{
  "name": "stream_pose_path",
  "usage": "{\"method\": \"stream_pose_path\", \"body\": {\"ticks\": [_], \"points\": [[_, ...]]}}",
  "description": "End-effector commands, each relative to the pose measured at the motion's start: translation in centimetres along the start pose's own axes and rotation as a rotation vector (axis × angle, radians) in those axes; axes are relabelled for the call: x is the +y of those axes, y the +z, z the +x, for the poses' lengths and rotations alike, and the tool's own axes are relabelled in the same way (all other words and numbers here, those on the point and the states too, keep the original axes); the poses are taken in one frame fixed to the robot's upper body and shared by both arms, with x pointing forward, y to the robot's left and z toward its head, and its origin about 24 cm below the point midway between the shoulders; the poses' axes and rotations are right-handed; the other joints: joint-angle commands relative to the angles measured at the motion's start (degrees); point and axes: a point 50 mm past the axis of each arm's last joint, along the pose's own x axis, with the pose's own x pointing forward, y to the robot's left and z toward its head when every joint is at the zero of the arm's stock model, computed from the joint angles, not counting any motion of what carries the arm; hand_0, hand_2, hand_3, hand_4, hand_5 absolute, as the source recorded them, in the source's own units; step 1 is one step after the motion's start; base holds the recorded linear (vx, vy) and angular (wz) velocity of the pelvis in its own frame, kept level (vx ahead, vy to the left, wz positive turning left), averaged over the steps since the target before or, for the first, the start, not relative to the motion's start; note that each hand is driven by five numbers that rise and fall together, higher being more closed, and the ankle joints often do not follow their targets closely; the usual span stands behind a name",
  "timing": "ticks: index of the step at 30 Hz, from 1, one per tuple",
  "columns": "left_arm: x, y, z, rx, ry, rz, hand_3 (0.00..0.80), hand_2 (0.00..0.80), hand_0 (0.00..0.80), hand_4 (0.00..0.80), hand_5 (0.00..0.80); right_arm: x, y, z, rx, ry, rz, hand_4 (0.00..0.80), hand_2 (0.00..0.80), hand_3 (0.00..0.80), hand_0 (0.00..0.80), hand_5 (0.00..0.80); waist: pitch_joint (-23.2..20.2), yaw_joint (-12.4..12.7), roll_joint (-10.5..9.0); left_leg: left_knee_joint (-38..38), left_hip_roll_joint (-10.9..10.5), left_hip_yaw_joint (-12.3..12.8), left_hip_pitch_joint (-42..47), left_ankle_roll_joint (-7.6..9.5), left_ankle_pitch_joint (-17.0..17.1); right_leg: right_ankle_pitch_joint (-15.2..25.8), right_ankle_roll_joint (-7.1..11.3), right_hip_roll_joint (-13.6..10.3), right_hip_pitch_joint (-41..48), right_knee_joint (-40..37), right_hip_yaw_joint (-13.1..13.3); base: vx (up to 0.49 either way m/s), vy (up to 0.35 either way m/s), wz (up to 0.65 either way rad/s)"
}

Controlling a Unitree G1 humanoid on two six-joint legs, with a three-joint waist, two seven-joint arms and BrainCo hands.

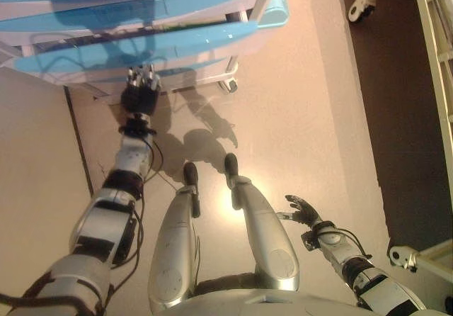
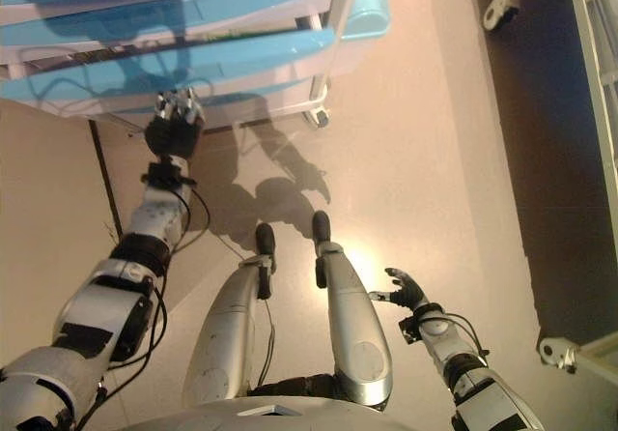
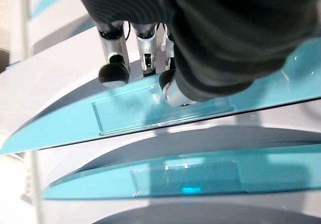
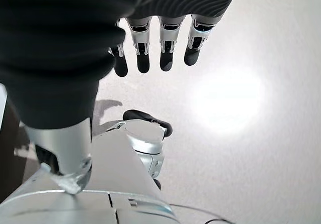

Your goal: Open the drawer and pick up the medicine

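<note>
Left hand (image 1: 140, 96) raised at eleven o'clock, fingertips (image 3: 112, 74) touching the blue front edge of a drawer (image 3: 150, 111) on the wheeled cart (image 1: 228, 82); curl around anything impossible to tell. Medicine nowhere visible. Right hand (image 1: 303, 210) hanging at four o'clock, fingers straight, holding nothing. Open floor (image 1: 297, 117) at one o'clock; white frame (image 1: 435, 54) at three.

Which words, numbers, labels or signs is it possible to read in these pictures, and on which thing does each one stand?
None can be read.
Clear label holder on the blue drawer front that the left robot hand touches: no print visible.
Label holder on the drawer below: only a glare spot, no text visible.
Right robot hand: no markings visible.
</note>
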Motion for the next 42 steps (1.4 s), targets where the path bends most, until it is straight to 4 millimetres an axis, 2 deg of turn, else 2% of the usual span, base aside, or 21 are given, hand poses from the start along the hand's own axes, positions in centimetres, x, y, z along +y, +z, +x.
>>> {"method": "stream_pose_path", "body": {"ticks": [1, 3, 4, 6, 8, 11, 13, 14, 16, 20, 24, 29, 30, 31, 35, 38, 42], "points": [[-7.1, 4.6, 1.5, -0.222, -0.520, 0.085, 0.800, 0.800, 0.800, 0.800, 0.800, 0.2, -1.6, -1.0, 0.022, 0.019, -0.037, 0.000, 0.000, 0.000, 0.000, 0.000, -3.7, 6.8, 4.22, -2.7, -2.2, -2.2, 2.0, -0.89, -1.3, -8.1, -2.88, 3.0, 3.3, 6.4, -4.1, -0.035, -0.084, 0.40], [-5.1, 3.9, -1.7, -0.207, -0.481, 0.058, 0.800, 0.800, 0.800, 0.800, 0.800, -0.5, -1.9, -1.2, 0.044, 0.005, -0.039, 0.000, 0.000, 0.000, 0.000, 0.000, -4.4, 8.8, 5.13, -2.7, -2.3, -3.7, 3.4, -1.60, -1.4, -9.8, -3.25, 1.9, 6.2, 6.6, -6.1, -0.038, -0.098, 0.47], [-4.9, 3.9, -2.2, -0.211, -0.474, 0.056, 0.800, 0.800, 0.800, 0.800, 0.800, -0.6, -2.0, -1.2, 0.046, 0.007, -0.051, 0.000, 0.000, 0.000, 0.000, 0.000, -4.8, 9.1, 5.44, -3.2, -2.2, -4.0, 3.5, -1.76, -0.9, -9.4, -3.34, 1.9, 6.5, 6.1, -6.5, -0.032, -0.101, 0.50], [-3.8, 3.7, -5.4, -0.212, -0.453, 0.028, 0.800, 0.800, 0.800, 0.800, 0.800, -1.2, -2.5, -1.5, 0.069, -0.004, -0.067, 0.000, 0.000, 0.000, 0.000, 0.000, -5.4, 11.2, 6.62, -3.4, -2.1, -5.3, 4.9, -2.26, -0.7, -10.9, -3.78, 1.0, 9.5, 5.9, -8.3, -0.019, -0.108, 0.47], [-3.3, 3.8, -7.0, -0.219, -0.438, 0.016, 0.800, 0.800, 0.800, 0.800, 0.800, -1.7, -2.7, -1.6, 0.077, -0.013, -0.082, 0.000, 0.000, 0.000, 0.000, 0.000, -6.0, 12.2, 7.44, -4.4, -1.9, -6.1, 5.7, -2.60, 0.1, -10.9, -4.12, 0.9, 11.2, 4.9, -9.3, -0.032, -0.093, 0.40], [-2.2, 4.6, -11.1, -0.197, -0.364, 0.037, 0.800, 0.800, 0.800, 0.800, 0.800, -3.2, -2.8, -1.7, 0.108, -0.044, -0.076, 0.000, 0.000, 0.000, 0.000, 0.000, -6.8, 14.7, 8.90, -6.1, -2.0, -7.3, 8.0, -3.36, 0.9, -11.9, -4.71, 0.3, 15.4, 3.5, -11.2, -0.015, -0.062, 0.40], [-1.9, 4.9, -12.2, -0.188, -0.327, 0.050, 0.800, 0.800, 0.800, 0.800, 0.800, -3.5, -2.8, -1.7, 0.118, -0.045, -0.086, 0.000, 0.000, 0.000, 0.000, 0.000, -7.4, 15.4, 9.54, -7.0, -1.9, -7.9, 8.6, -3.58, 1.7, -11.6, -4.89, 0.4, 16.6, 2.6, -11.8, -0.013, -0.027, 0.36], [-1.4, 5.2, -13.7, -0.173, -0.274, 0.064, 0.800, 0.800, 0.800, 0.800, 0.800, -3.9, -2.9, -1.8, 0.129, -0.047, -0.092, 0.000, 0.000, 0.000, 0.000, 0.000, -8.0, 16.5, 10.10, -7.8, -2.0, -8.4, 9.4, -3.88, 2.2, -11.5, -4.82, 0.2, 17.8, 1.6, -12.5, 0.003, -0.027, 0.46], [-1.1, 5.6, -14.8, -0.168, -0.229, 0.070, 0.800, 0.800, 0.800, 0.800, 0.800, -4.0, -3.0, -1.8, 0.138, -0.045, -0.090, 0.000, 0.000, 0.000, 0.000, 0.000, -8.4, 17.3, 10.52, -8.8, -2.1, -8.9, 10.4, -4.06, 2.6, -11.3, -4.71, 0.1, 19.3, 0.3, -13.1, 0.004, -0.020, 0.41], [0.0, 7.1, -18.2, -0.195, -0.089, 0.090, 0.800, 0.800, 0.800, 0.800, 0.800, -4.1, -3.6, -1.9, 0.161, -0.031, -0.074, 0.000, 0.000, 0.000, 0.000, 0.000, -10.0, 20.0, 11.45, -11.5, -2.8, -10.7, 13.1, -4.43, 3.6, -10.8, -4.29, -0.1, 22.9, -2.7, -14.8, 0.014, -0.018, 0.25], [1.3, 8.4, -20.9, -0.207, 0.034, 0.103, 0.800, 0.800, 0.800, 0.800, 0.800, -3.6, -4.6, -2.2, 0.187, -0.018, -0.040, 0.000, 0.000, 0.000, 0.000, 0.000, -11.5, 21.5, 11.47, -13.2, -3.4, -12.4, 15.7, -4.75, 3.7, -10.5, -4.03, -0.1, 25.9, -5.0, -16.1, 0.062, -0.021, 0.20], [3.1, 8.6, -23.9, -0.153, 0.197, 0.123, 0.800, 0.800, 0.800, 0.800, 0.800, -3.2, -5.8, -2.7, 0.226, -0.024, 0.001, 0.000, 0.000, 0.000, 0.000, 0.000, -13.1, 22.1, 11.59, -14.5, -3.7, -14.4, 18.4, -4.80, 3.8, -10.1, -3.82, -0.1, 27.6, -6.0, -17.3, 0.097, 0.021, 0.16], [3.7, 8.4, -24.7, -0.118, 0.275, 0.143, 0.571, 0.571, 0.571, 0.571, 0.571, -3.2, -6.0, -2.8, 0.232, -0.028, 0.011, 0.000, 0.000, 0.000, 0.000, 0.000, -13.4, 22.0, 11.55, -14.8, -3.8, -14.6, 18.9, -4.82, 3.9, -9.9, -3.71, -0.2, 28.0, -6.3, -17.4, 0.095, 0.028, 0.10], [4.4, 8.3, -25.5, -0.076, 0.359, 0.169, 0.000, 0.000, 0.000, 0.000, 0.000, -3.3, -6.3, -3.0, 0.237, -0.031, 0.020, 0.000, 0.000, 0.000, 0.000, 0.000, -13.7, 21.8, 11.48, -15.1, -3.8, -14.9, 19.3, -4.83, 3.9, -9.7, -3.56, -0.2, 28.2, -6.6, -17.6, 0.090, 0.029, 0.13], [6.7, 6.7, -28.9, 0.156, 0.712, 0.322, 0.000, 0.000, 0.000, 0.000, 0.000, -3.3, -7.1, -3.6, 0.245, -0.053, 0.046, 0.000, 0.000, 0.000, 0.000, 0.000, -14.6, 20.6, 11.06, -16.5, -3.8, -15.4, 20.5, -4.74, 4.2, -8.5, -2.90, 0.1, 28.6, -8.3, -17.5, 0.074, 0.027, 0.16], [7.8, 5.3, -30.7, 0.332, 0.884, 0.424, 0.000, 0.000, 0.000, 0.000, 0.000, -3.3, -7.6, -3.9, 0.244, -0.077, 0.051, 0.000, 0.000, 0.000, 0.000, 0.000, -15.0, 19.2, 10.66, -17.5, -4.0, -15.4, 20.9, -4.41, 4.4, -7.5, -2.50, 0.4, 28.5, -9.7, -16.7, 0.046, 0.026, 0.00], [9.1, 4.3, -32.9, 0.544, 1.112, 0.597, 0.000, 0.000, 0.000, 0.000, 0.000, -3.1, -7.6, -4.1, 0.214, -0.113, 0.040, 0.000, 0.000, 0.000, 0.000, 0.000, -15.1, 16.8, 9.16, -18.7, -3.6, -13.7, 21.1, -3.70, 4.4, -6.0, -1.51, 0.5, 27.9, -11.3, -15.2, 0.044, 0.026, -0.03]]}}
